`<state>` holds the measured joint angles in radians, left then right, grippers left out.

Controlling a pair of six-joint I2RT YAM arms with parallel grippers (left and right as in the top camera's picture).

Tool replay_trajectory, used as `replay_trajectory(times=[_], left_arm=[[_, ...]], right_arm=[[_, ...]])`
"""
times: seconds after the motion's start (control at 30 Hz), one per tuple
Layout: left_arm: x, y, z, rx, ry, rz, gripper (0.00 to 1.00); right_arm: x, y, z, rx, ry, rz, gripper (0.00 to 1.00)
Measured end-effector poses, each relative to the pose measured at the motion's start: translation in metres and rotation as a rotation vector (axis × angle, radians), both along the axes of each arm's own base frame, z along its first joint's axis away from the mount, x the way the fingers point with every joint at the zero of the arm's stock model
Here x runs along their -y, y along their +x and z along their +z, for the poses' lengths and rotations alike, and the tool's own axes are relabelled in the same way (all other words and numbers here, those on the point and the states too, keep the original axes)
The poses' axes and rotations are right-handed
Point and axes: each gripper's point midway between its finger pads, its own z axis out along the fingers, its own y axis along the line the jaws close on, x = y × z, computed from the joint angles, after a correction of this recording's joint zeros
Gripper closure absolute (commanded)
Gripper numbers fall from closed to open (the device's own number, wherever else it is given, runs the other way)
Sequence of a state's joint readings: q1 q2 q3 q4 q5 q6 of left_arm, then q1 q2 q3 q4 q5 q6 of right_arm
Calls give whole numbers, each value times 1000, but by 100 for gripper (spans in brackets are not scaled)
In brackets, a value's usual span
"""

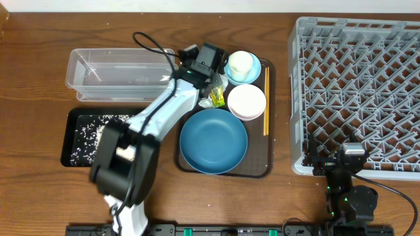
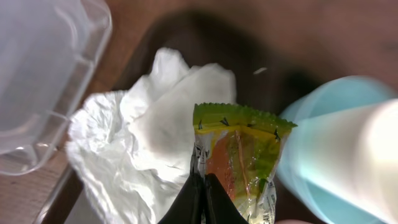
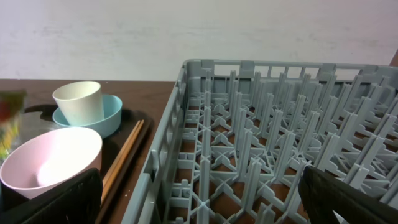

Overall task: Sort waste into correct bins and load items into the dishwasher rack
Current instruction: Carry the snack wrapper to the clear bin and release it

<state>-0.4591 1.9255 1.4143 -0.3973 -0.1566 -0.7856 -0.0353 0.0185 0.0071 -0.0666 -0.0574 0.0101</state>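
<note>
Left gripper (image 2: 202,196) is pinching the left edge of the crinkled yellow-orange-green wrapper (image 2: 239,158), its 2 fingers pressed together on the foil. The left wrist view is showing this up close; from overhead much of the wrapper is visible too. That close view is also showing the crumpled white napkin (image 2: 140,140) lying just behind and left of the wrapper, with a corner of the clear tub (image 2: 43,68) at far left.

Overhead, the brown serving tray (image 1: 259,167) is holding 3 bowls: the large dark-blue bowl (image 1: 213,141) nearest, the white-pinkish bowl (image 1: 246,101) beyond it, and the light-blue bowl (image 1: 257,71) farthest, carrying a white cup (image 1: 241,63). Chopsticks (image 1: 266,101) are lying along the tray's right side. The black tray (image 1: 69,159) at left is holding scattered rice grains (image 1: 88,131).

Right gripper (image 1: 352,152) is sitting with fingers spread wide at the near edge of the grey rack (image 1: 361,78).
</note>
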Motion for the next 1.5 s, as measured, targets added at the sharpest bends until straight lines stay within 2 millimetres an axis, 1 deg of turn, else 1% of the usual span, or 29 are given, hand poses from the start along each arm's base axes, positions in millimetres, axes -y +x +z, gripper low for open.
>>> replay_trajectory(times=[0.07, 0.17, 0.23, 0.3, 0.37, 0.43, 0.57, 0.63, 0.7, 0.73, 0.87, 0.9, 0.93, 1.03, 1.07, 1.1, 1.17, 1.23, 1.27, 1.33, 1.4, 1.5], left_arm=[[-1, -2, 25, 40, -20, 0, 94], [-2, -5, 55, 92, -45, 0, 94], [-5, -5, 68, 117, -51, 6, 94], [-12, -4, 74, 136, -40, 26, 94], [-24, 0, 76, 149, -12, 63, 94], [-42, 4, 76, 157, 18, 109, 94], [-88, 16, 80, 179, 60, 222, 94], [-115, 21, 81, 183, 74, 284, 93], [-139, 24, 81, 184, 87, 336, 87], [-152, 25, 81, 184, 93, 366, 87], [-190, 25, 81, 178, 107, 447, 87], [-193, 24, 80, 174, 110, 455, 86], [-203, 23, 80, 169, 113, 474, 83], [-216, 20, 78, 156, 120, 501, 83], [-220, 19, 77, 150, 122, 508, 77], [-223, 17, 76, 141, 125, 512, 75], [-223, 13, 72, 119, 123, 509, 73], [-218, 9, 67, 87, 102, 488, 72], [-211, 8, 63, 65, 77, 462, 72], [-194, 7, 58, 31, 24, 383, 73], [-169, 7, 55, 6, -28, 253, 73], [-123, 3, 53, -17, -62, 32, 72]], right_arm=[[0, 0, 0, 0, 0, 0, 1], [0, 0, 0, 0, 0, 0, 1], [0, 0, 0, 0, 0, 0, 1], [0, 0, 0, 0, 0, 0, 1], [0, 0, 0, 0, 0, 0, 1], [0, 0, 0, 0, 0, 0, 1], [0, 0, 0, 0, 0, 0, 1], [0, 0, 0, 0, 0, 0, 1], [0, 0, 0, 0, 0, 0, 1], [0, 0, 0, 0, 0, 0, 1], [0, 0, 0, 0, 0, 0, 1], [0, 0, 0, 0, 0, 0, 1], [0, 0, 0, 0, 0, 0, 1], [0, 0, 0, 0, 0, 0, 1], [0, 0, 0, 0, 0, 0, 1], [0, 0, 0, 0, 0, 0, 1], [0, 0, 0, 0, 0, 0, 1], [0, 0, 0, 0, 0, 0, 1], [0, 0, 0, 0, 0, 0, 1], [0, 0, 0, 0, 0, 0, 1], [0, 0, 0, 0, 0, 0, 1], [0, 0, 0, 0, 0, 0, 1]])
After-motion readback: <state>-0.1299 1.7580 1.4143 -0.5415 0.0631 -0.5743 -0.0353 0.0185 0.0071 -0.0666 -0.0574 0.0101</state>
